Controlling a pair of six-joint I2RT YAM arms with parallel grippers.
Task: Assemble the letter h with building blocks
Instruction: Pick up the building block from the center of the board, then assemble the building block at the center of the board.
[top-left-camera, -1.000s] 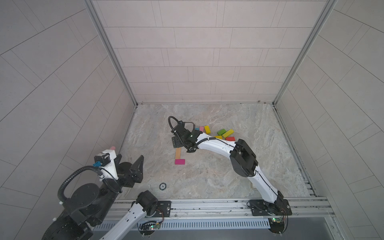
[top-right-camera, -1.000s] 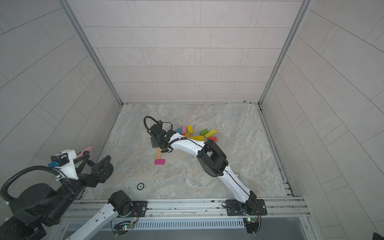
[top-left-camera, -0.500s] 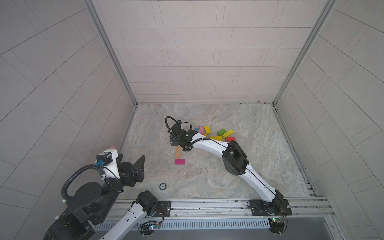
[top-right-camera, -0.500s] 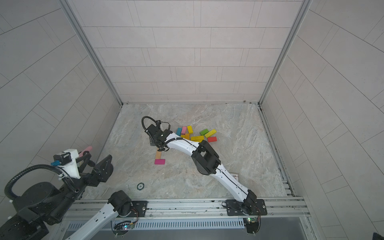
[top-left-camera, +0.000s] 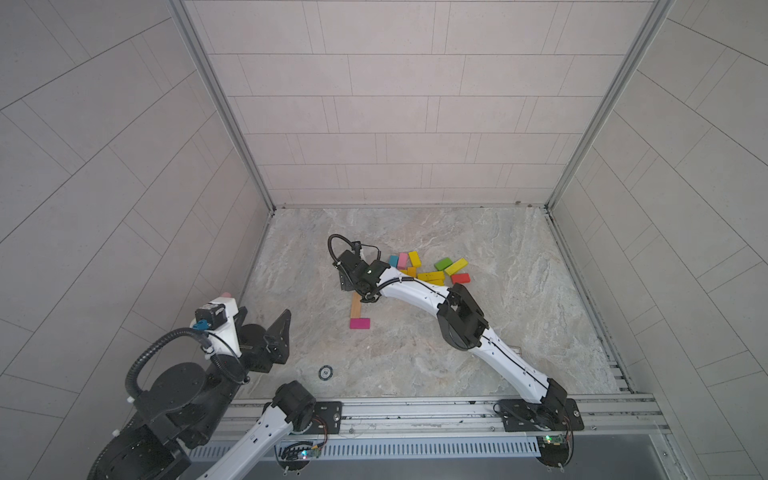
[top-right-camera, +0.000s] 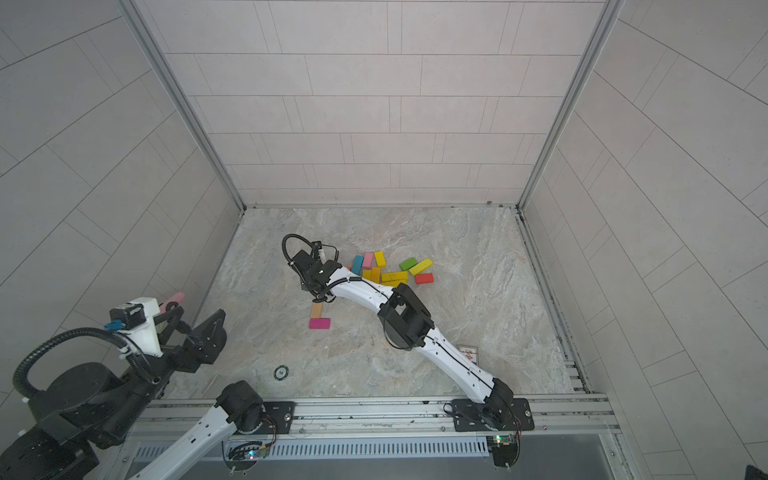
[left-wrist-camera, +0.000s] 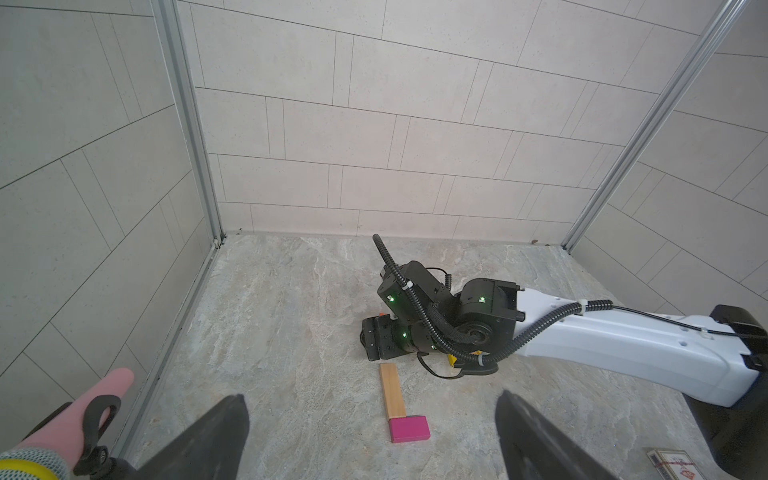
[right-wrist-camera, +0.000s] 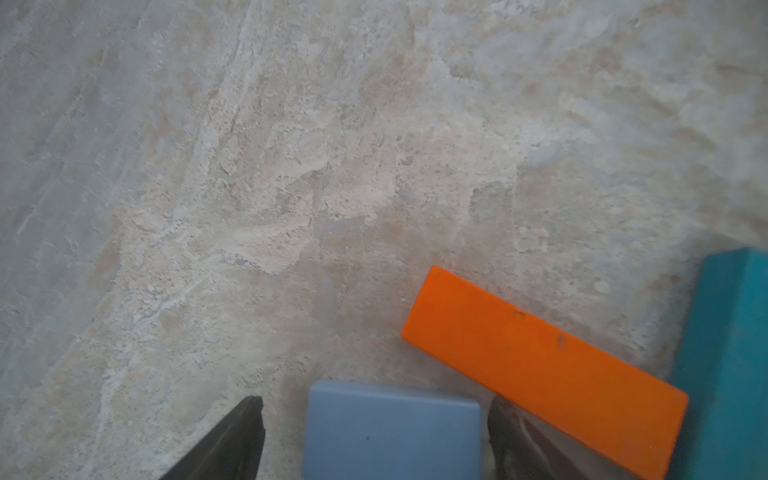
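One arm nearly still: left gripper (left-wrist-camera: 372, 395) hangs over the near-left of the table (top-left-camera: 415, 353), jaws spread fully, nothing between them. It has shifted slightly right in the last second.
Started letter: plain wood block (top-left-camera: 356, 306) lies pointing away from the rail (top-left-camera: 415, 409). The magenta block (top-left-camera: 360, 323) lies crosswise, touching its near end. Neither has shifted.
Change: over the last second the right arm (top-left-camera: 419, 291) has stretched out. Its elbow has slid in toward the blocks, and its wrist has crept slightly left and farther from the rail.
Meaning: probably a reach for the next piece. With only two pieces laid, most of the h looks unbuilt.
Right gripper (right-wrist-camera: 376, 403): jaws apart, low over the table and straddling the blue block (right-wrist-camera: 392, 432). Bare table shows at one finger and the other sits close against the block's side, so it does not look clamped yet.
Blue block and tool: it lies between the fingers and is hidden under the wrist in both top views. The orange block (right-wrist-camera: 540, 370) lies just beside it, meeting the teal block (right-wrist-camera: 731, 353).
Loose pile (top-left-camera: 430, 275): yellow, pink, green and red pieces lie right of the gripper, apart from the started letter.
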